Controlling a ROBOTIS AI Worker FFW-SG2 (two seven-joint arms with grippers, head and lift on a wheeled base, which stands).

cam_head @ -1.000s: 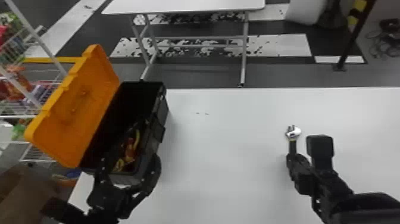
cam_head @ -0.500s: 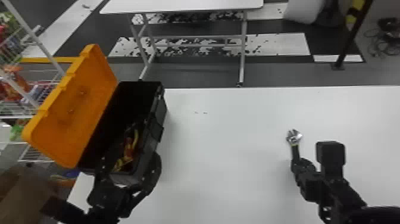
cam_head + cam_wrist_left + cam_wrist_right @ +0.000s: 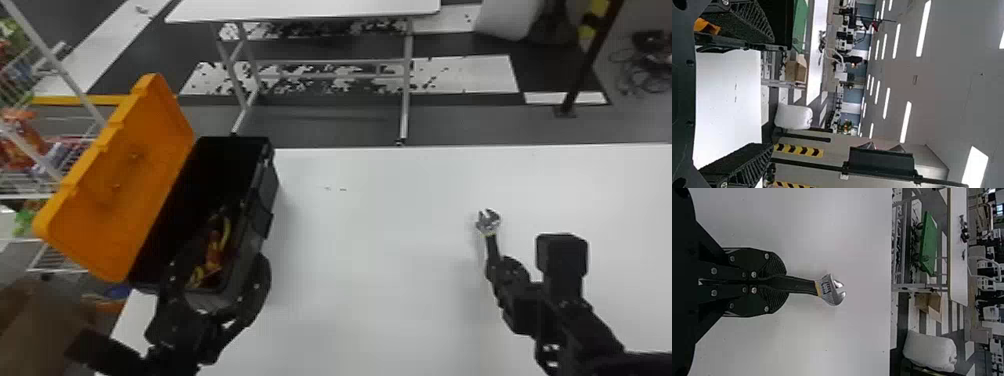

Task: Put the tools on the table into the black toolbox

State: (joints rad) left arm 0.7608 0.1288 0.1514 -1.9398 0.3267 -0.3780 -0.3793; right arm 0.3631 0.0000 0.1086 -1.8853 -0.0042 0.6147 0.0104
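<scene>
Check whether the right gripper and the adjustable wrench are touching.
Touching. The right wrist view shows the right gripper clamped on the black handle of the adjustable wrench, whose metal head sticks out beyond the fingertips.

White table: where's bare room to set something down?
The white table is bare between the toolbox and the wrench, and from the wrench to its far edge. Crowded: the toolbox's near end, by the left pincer, and the wrench's handle, in the right pincer.
</scene>
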